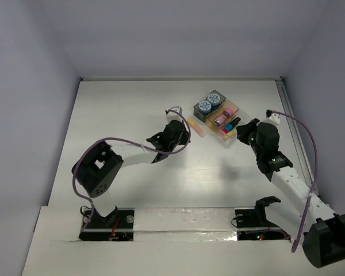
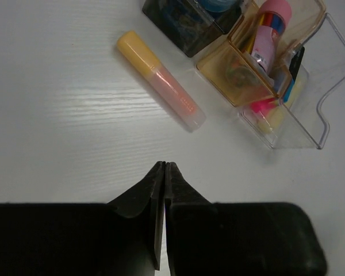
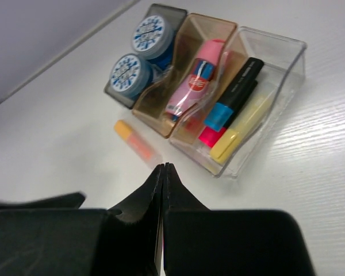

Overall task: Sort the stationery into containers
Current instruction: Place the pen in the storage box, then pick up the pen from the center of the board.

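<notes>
An orange marker (image 1: pixel 196 127) lies loose on the table left of the tray cluster; it shows in the left wrist view (image 2: pixel 160 87) and the right wrist view (image 3: pixel 136 144). The dark grey tray (image 3: pixel 173 14) holds two blue-and-white pots (image 3: pixel 130 73). The amber tray (image 3: pixel 218 25) holds the pink-topped stick (image 3: pixel 195 80). The clear tray (image 3: pixel 287 57) holds a black-blue marker (image 3: pixel 234 95), a yellow marker (image 3: pixel 241 127) and a pink one. My left gripper (image 2: pixel 164 165) is shut and empty, just short of the orange marker. My right gripper (image 3: pixel 163 167) is shut and empty, near the trays' front.
The tray cluster (image 1: pixel 217 114) sits at the table's back right. A small white-grey piece (image 1: pixel 173 108) shows at the far end of my left gripper. White walls close the table on three sides. A cable loops from each arm.
</notes>
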Robot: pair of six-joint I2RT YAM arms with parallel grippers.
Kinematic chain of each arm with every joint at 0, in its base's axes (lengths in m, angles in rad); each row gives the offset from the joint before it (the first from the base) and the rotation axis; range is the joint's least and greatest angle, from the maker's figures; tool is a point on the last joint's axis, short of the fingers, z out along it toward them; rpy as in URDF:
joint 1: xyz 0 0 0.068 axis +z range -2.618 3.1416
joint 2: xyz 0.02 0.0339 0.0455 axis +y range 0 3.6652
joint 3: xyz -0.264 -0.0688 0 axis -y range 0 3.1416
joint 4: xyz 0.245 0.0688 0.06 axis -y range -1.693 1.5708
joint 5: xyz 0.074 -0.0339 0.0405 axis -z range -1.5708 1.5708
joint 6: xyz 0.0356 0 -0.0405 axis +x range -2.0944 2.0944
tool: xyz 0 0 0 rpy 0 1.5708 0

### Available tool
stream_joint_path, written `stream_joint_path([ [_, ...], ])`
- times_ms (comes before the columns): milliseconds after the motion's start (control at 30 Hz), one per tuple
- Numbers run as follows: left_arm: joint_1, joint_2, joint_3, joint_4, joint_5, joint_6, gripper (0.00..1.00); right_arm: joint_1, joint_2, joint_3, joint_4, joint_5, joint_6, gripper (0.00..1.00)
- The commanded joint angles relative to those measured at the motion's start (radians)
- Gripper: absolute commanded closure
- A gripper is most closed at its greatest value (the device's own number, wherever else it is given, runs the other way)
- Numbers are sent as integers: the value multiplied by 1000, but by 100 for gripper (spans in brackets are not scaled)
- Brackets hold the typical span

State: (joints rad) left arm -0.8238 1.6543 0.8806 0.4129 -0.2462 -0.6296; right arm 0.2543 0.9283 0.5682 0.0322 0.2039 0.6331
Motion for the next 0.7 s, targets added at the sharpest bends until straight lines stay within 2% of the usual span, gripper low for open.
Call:
stream_joint_path([
  [0,-6,79,119,-16,-51,-44,100,-7,-81,-27,-27,-122,-42,99],
  [100,-6,146,202,-61,-79,-58,99,-7,-156,-44,-58,-175,-58,96],
  [133,-15,163,228,-81,-94,-58,88,-7,-173,-47,-70,-185,-59,95],
  [200,-15,205,309,-141,-143,-38,76,-7,-200,-57,-65,-230,-65,93],
  [233,-15,249,340,-170,-168,-32,71,-7,-212,-63,-54,-242,-70,87],
  [267,-15,272,371,-196,-198,-28,64,-7,-210,-60,-52,-256,-78,85],
  [367,-15,334,458,-261,-217,-15,53,-7,-191,-50,-57,-305,-90,78],
  [667,-24,426,570,-339,-264,-12,52,-7,-229,-56,-49,-363,-95,72],
])
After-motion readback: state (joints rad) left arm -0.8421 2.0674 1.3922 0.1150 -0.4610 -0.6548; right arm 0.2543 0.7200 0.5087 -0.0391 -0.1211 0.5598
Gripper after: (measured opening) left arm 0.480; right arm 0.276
